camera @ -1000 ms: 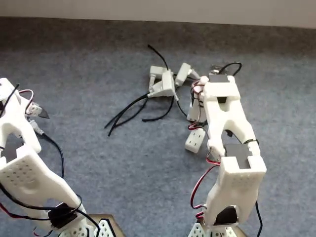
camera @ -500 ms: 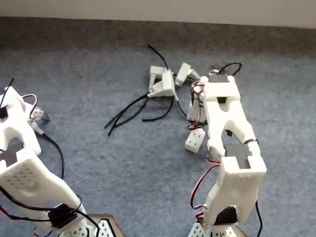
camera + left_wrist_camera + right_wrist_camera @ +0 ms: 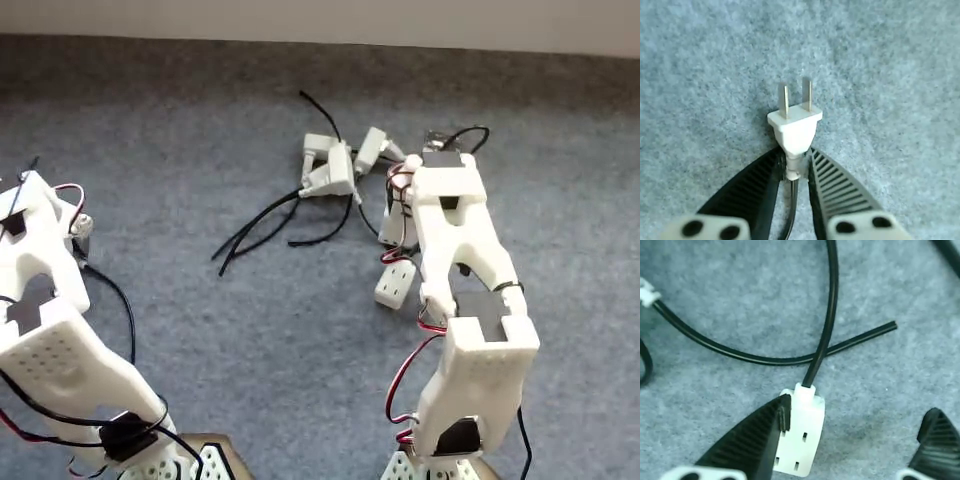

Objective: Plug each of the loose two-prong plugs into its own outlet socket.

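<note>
Starting at the near edge of the table (image 3: 300, 380), where both arm bases sit. On the left side the left claw (image 3: 797, 155) is clenched tight on a white two-prong plug (image 3: 794, 131). Its two ribbed black fingers (image 3: 832, 182) pinch the narrow neck just behind the plug body. The plug's two flat metal prongs (image 3: 806, 94) point straight away from the claw, above bare grey table. A black cord runs back from the plug between the fingers. In the high view this claw (image 3: 80, 228) hangs near the table's left edge, well apart from everything else.

Over on the right, the right claw (image 3: 860, 410) is spread wide and grips nothing. One finger (image 3: 757, 432) touches the side of a white outlet socket (image 3: 801, 440), while the other stands well clear of it. The socket lies flat, slots facing up, and a black cable (image 3: 827, 325) leaves its far end and crosses over a second black cable.

In the high view a white socket block (image 3: 395, 283) lies just beside the right arm. I cannot tell whether it is the same socket.

Farther back, toward the middle of the table, a bunch of white plug pieces (image 3: 328, 172) sits close together. Loose black cords (image 3: 262, 225) trail out from it toward the near left.
</note>
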`<state>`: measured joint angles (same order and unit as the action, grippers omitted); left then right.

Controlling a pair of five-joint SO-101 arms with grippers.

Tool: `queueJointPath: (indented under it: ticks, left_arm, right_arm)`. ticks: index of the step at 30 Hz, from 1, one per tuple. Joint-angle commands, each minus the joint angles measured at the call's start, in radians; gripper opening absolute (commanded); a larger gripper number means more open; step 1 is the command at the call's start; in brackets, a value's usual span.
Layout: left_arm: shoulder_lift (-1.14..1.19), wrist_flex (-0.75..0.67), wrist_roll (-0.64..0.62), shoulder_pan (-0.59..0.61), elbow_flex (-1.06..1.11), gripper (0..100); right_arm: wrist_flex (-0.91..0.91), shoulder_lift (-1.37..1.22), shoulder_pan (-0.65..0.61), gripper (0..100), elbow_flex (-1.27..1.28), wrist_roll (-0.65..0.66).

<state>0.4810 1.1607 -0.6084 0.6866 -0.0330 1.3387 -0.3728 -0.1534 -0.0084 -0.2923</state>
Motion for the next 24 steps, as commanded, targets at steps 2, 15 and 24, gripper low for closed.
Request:
queueJointPath:
  ticks: [2, 15, 24]
  left_arm:
    - [-0.028, 0.003, -0.002, -0.035, -0.018, 2]
    - [-0.076, 0.242, 0.896, -0.344, -0.208, 1]
    - [-0.074, 0.048, 1.026, -0.338, 0.007, 8]
  right_arm:
    - [-0.013, 0.044, -0.01, 38.9, 0.001, 0.012]
    - [-0.013, 0.044, -0.008, 38.9, 0.001, 0.012]
    - [-0.013, 0.042, -0.008, 38.9, 0.001, 0.012]
